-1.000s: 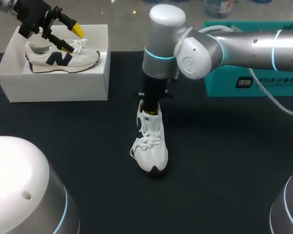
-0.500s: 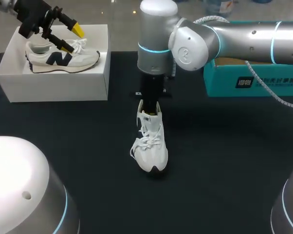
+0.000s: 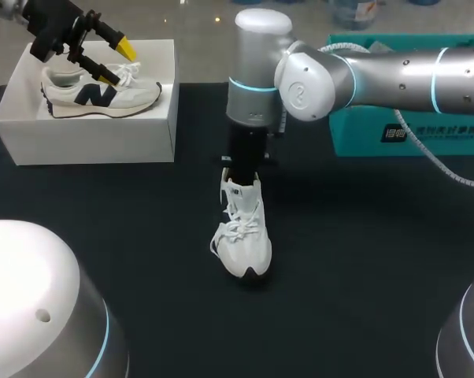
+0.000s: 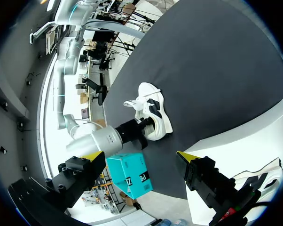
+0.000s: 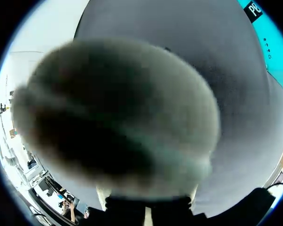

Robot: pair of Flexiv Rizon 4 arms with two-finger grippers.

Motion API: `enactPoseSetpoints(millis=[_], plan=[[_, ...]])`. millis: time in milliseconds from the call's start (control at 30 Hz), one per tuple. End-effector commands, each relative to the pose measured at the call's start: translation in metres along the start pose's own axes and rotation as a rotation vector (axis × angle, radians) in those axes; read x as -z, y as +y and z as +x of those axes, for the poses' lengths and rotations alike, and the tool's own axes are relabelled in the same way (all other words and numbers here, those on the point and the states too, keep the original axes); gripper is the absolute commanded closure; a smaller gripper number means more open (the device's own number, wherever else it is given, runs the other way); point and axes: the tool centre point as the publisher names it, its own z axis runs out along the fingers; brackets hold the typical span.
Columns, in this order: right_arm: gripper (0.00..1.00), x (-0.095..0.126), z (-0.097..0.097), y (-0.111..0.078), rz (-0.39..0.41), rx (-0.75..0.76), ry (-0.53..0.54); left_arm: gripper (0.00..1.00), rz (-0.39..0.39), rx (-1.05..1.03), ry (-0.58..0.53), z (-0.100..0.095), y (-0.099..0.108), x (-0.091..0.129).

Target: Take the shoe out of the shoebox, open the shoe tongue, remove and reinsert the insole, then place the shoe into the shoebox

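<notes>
Shoe (image 3: 244, 234) under downward-pointing right tool (image 3: 241, 170)

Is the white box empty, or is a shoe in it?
Not empty. A white sneaker lies on its side inside the white shoebox.

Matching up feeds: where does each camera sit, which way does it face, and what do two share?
Head view: above and behind, looking down on the table; left arm and right arm show.
Left wrist view: above the shoebox, facing across the table; own open left gripper shows.
Right wrist view: tight against the white shoe, blurred.
Shared: head and left wrist both see that shoe.
</notes>
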Motion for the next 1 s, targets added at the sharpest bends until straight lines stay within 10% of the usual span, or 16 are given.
enactPoseSetpoints(millis=[33,767,800,833,867,1000], plan=[[1.0,0.025,0.009,-0.011,-0.014,-0.002,-0.039,0.0,0.002,-0.001,0.002,0.0,0.0,0.001],[1.0,0.034,0.005,-0.028,0.175,-0.021,-0.077,0.0,0.002,-0.001,0.002,0.0,0.0,0.001],[0.77,0.034,0.004,-0.029,0.179,-0.024,-0.077,0.0,0.002,-0.001,0.002,0.0,0.0,0.001],[0.21,0.034,0.004,-0.029,0.179,-0.024,-0.077,0.0,0.002,-0.001,0.002,0.0,0.0,0.001],[0.0,0.035,0.004,-0.03,0.179,-0.023,-0.075,0.0,0.002,-0.001,0.002,0.0,0.0,0.001],[0.0,0.034,0.002,-0.034,0.188,-0.03,-0.074,0.0,0.002,-0.001,0.002,0.0,0.0,0.001]])
